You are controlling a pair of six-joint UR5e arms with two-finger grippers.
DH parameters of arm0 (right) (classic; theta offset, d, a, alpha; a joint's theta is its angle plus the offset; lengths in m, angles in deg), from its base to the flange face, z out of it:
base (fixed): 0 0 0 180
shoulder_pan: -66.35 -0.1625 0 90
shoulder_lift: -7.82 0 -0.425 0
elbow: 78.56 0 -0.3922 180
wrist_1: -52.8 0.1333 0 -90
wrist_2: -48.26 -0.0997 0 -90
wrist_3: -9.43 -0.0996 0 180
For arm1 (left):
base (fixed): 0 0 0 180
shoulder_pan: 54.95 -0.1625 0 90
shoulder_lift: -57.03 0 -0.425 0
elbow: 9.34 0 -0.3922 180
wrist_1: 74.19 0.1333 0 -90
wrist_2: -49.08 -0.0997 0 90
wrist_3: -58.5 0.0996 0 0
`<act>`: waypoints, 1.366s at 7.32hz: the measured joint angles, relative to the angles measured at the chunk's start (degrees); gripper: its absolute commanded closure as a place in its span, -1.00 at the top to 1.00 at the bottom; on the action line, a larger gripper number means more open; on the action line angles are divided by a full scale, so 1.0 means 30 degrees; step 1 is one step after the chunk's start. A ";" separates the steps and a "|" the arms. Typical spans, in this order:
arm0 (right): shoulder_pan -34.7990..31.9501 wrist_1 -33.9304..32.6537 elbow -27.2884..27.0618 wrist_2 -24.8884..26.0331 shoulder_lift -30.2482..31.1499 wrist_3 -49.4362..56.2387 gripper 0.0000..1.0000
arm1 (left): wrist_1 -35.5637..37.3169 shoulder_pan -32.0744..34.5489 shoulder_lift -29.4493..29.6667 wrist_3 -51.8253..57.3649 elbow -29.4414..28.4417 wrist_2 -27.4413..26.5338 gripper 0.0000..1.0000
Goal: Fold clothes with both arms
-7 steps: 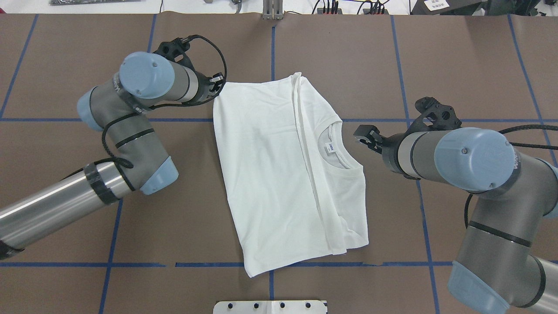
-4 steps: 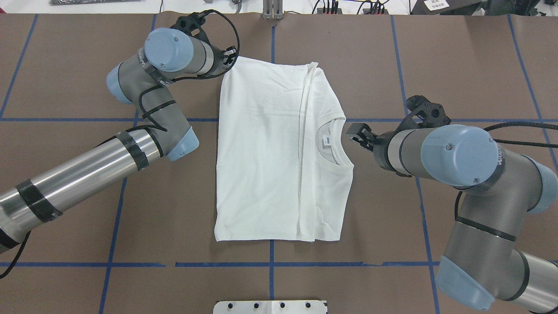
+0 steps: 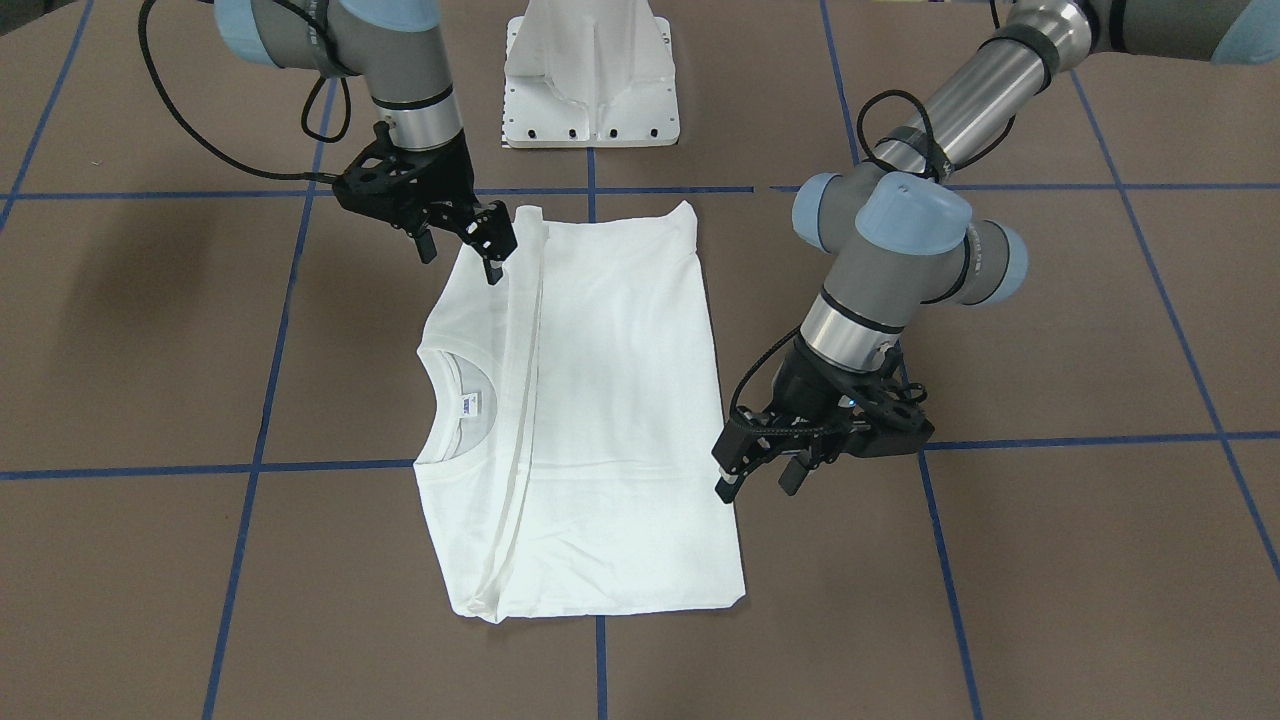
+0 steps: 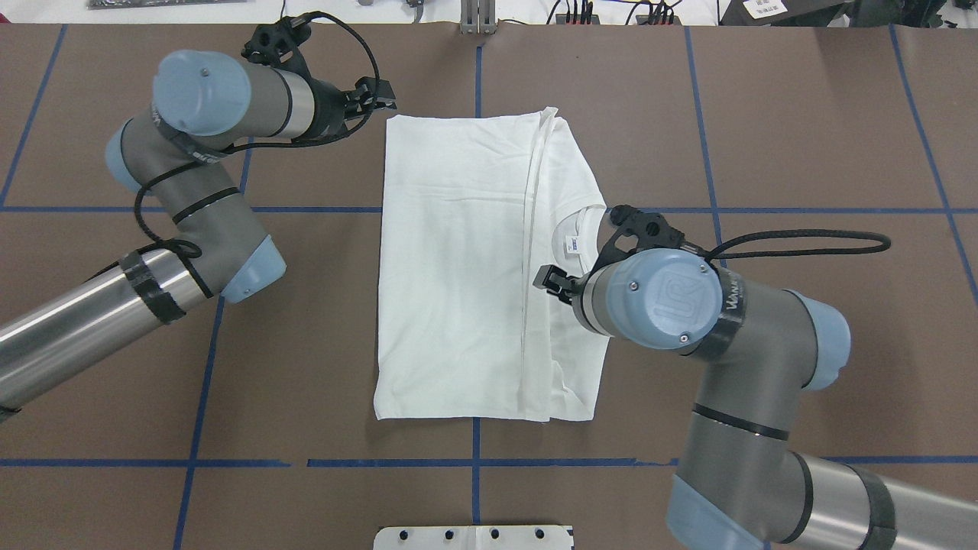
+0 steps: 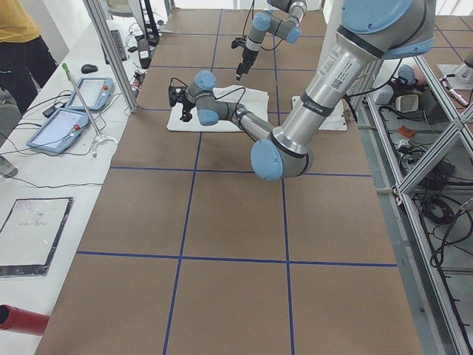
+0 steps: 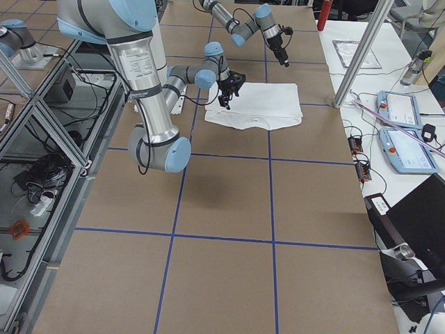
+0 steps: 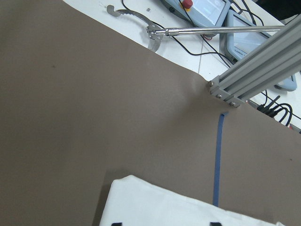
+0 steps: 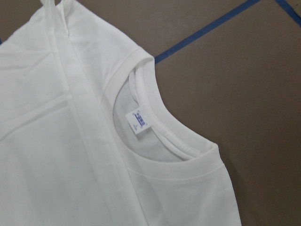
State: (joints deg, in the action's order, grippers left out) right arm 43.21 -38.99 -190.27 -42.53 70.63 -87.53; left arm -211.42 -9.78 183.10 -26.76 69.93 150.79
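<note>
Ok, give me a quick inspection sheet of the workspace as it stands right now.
Surface: brown table cover with a blue tape grid, lying flat.
Job's things: white T-shirt lying flat, folded lengthwise, collar and neck label showing.
Clutter: white stand base at the robot's edge, apart from the shirt.
Grippers: left gripper open, beside the shirt's far corner; right gripper open, above the collar side; neither holds cloth.
Cables: black wrist cable loops clear of the cloth.
Surroundings: tablets at the side bench.
</note>
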 measured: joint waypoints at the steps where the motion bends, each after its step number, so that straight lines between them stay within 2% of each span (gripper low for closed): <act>1: 0.0396 -0.0939 0.0758 -0.0672 -0.0951 0.2179 1.00 | 0.0022 0.0054 -0.0992 0.0150 0.1382 0.0247 1.00; 3: 0.0895 -0.2468 0.1917 -0.2259 -0.2277 0.6280 1.00 | 0.0032 0.0107 -0.2164 0.0283 0.2732 0.0411 1.00; 5: 0.1232 -0.3502 0.2534 -0.3652 -0.2570 0.9198 1.00 | 0.0013 0.0119 -0.2566 0.0401 0.2982 0.0400 1.00; 10: 0.1970 -0.5703 0.4179 -0.3601 -0.3920 1.0540 1.00 | -0.0095 0.0118 -0.2821 0.0382 0.3019 0.0369 1.00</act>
State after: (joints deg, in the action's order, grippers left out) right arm 49.12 -56.09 -177.74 -53.33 58.87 -55.91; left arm -211.70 -9.43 174.64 -25.62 78.99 151.89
